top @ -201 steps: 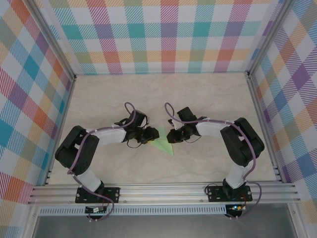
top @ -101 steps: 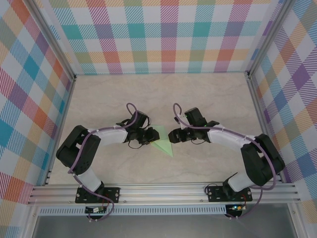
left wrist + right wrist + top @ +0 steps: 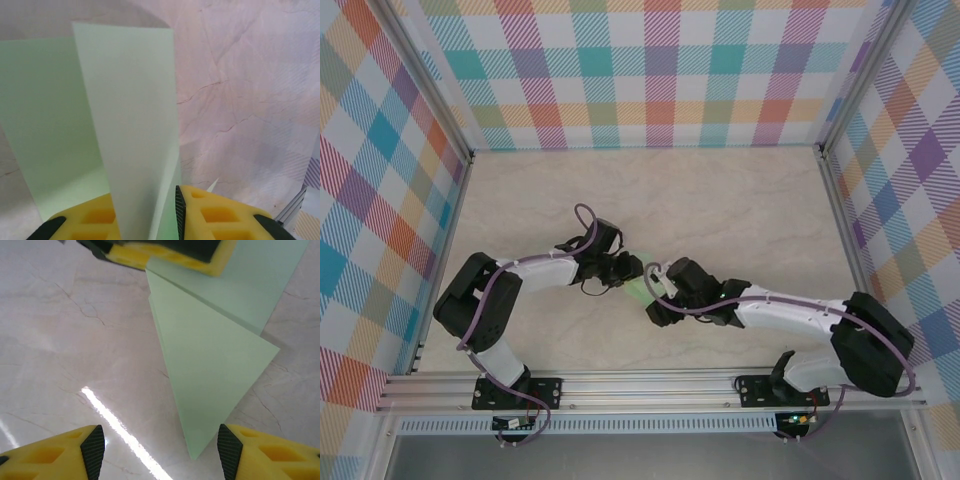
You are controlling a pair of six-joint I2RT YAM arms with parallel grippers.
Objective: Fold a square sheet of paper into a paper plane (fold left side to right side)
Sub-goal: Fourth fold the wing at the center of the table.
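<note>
1. The part-folded paper plane (image 3: 210, 370) lies on the worktop (image 3: 75, 340), its long axis running from the left gripper (image 3: 150, 215) out to a pointed tip.
2. The left gripper is part open around a raised flap.
3. Opposite the left gripper, the right gripper (image 3: 160, 450) hangs open astride that tip.

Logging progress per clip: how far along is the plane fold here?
Done: the paper plane already tapers to a creased point. In hand: the left gripper is part open around a raised flap; the right gripper hovers open over the tip. Left, probably: pressing that flap flat.
</note>
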